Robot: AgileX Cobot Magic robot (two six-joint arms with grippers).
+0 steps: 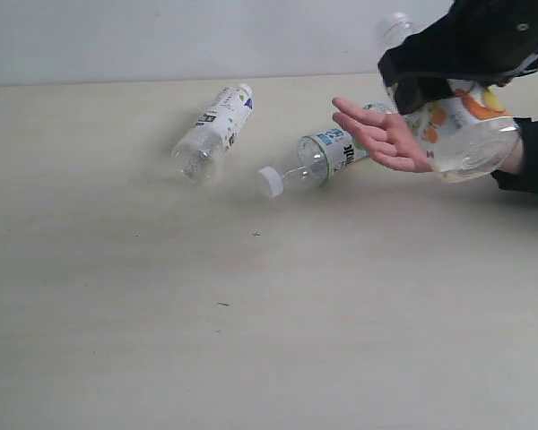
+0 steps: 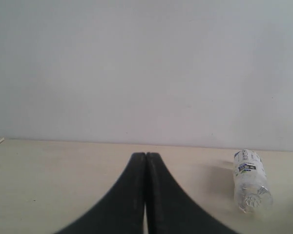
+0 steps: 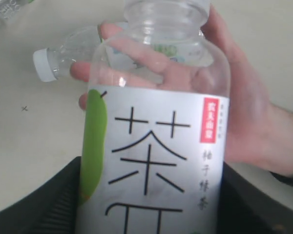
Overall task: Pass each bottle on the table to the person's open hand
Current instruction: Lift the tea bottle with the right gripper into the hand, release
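A clear plastic drink bottle with a white label printed with orange fruit (image 1: 462,125) hangs above the far right of the bench. The right arm's black fingers (image 3: 44,204) grip it round the middle, standing moderately wide on either side of the label. Seen from the right wrist, the label carries large dark characters, a green shape and a small red tag.

Close against the bottle is the person's open hand (image 1: 386,139), bare and light-skinned. Its fingers are spread and point left, and it reaches out of a black sleeve (image 1: 533,161). The palm shows through the clear plastic, but whether bottle and palm are touching cannot be told.

Just beside the hand's fingertips lies a second clear plastic bottle with a white screw cap and a green-and-dark printed label (image 1: 316,159). It is on its side on the pale beige wood-grain bench (image 1: 251,313), with its cap turned toward the near left of the exterior view. Further left, well apart from the hand, a third clear plastic bottle with a white label in dark print (image 1: 213,130) also lies on its side.

The left arm's black fingers (image 2: 132,195) are pressed tightly together, holding nothing, above the bench, with that third bottle lying off to one side of them. A plain white wall (image 1: 161,36) rises behind the bench.
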